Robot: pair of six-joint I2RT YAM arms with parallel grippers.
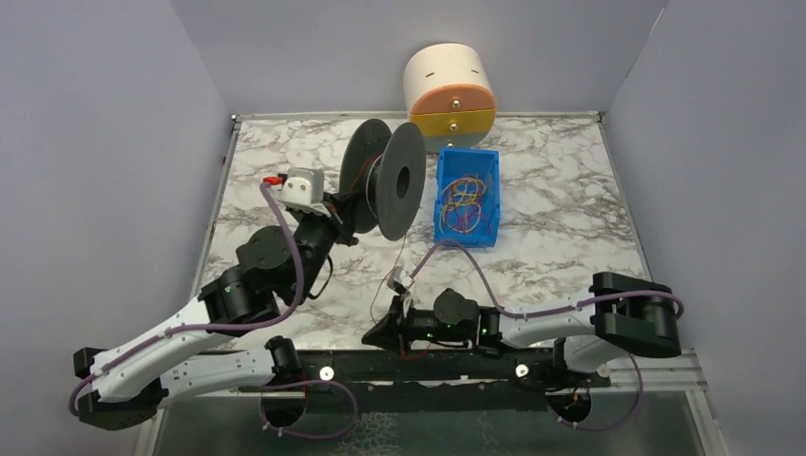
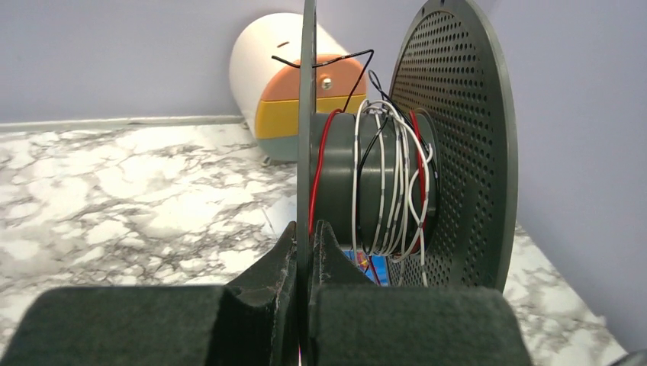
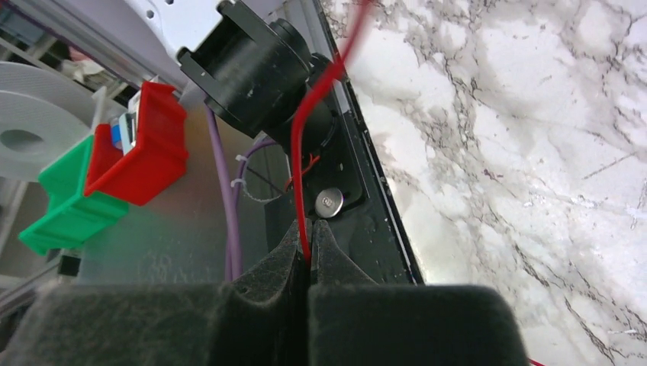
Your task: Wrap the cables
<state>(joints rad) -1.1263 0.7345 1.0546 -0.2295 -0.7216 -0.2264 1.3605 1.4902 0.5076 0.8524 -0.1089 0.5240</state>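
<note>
The spool (image 1: 385,179) is held above the table, the bin (image 1: 464,238) just right of it, the drawer unit (image 1: 449,95) behind both at the far edge. The left gripper (image 2: 307,235) clamps the spool's left flange from the near side; the right gripper (image 3: 307,238) (at the near edge) pinches the wire (image 3: 304,175).

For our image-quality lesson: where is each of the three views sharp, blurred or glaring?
Top view: even light, no glare on the table; left wrist view: fingers blurred, spool sharp; right wrist view: red wire smeared near the top edge.

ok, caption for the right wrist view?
Right gripper shut on the thin red wire, marble table to one side.
</note>
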